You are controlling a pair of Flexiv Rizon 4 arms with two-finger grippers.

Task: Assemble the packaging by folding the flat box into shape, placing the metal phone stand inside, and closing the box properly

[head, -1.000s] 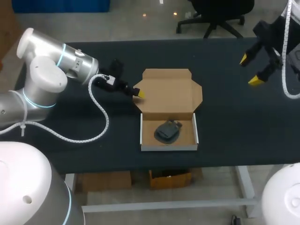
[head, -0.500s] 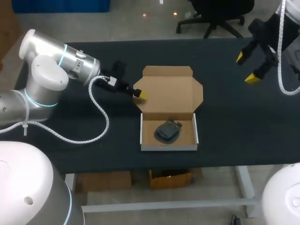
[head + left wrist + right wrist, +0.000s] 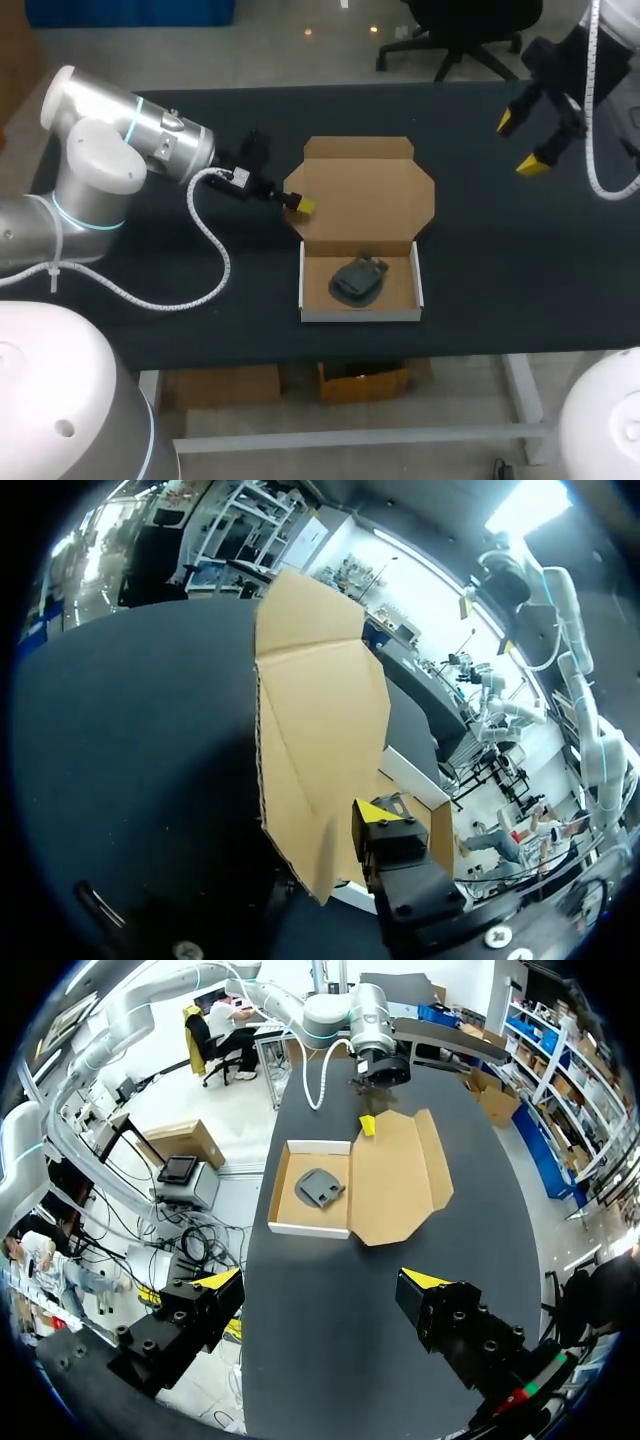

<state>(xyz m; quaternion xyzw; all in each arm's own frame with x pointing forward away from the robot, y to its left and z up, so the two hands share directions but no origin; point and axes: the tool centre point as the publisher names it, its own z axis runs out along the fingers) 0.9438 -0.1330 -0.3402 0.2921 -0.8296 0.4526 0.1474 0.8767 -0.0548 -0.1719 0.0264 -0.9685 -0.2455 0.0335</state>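
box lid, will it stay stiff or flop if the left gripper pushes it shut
The lid is thin creased cardboard, so it probably hinges at the fold by the tray rather than buckling. Its side flaps look floppy. Being light, the tray may slide or twist, since the left gripper sits at one corner; the phone stand may anchor it slightly.

1 box (image 3: 365, 195), 1 ph. stand (image 3: 358, 279), 1 L gripper (image 3: 300, 204), 1 R gripper (image 3: 520, 143)
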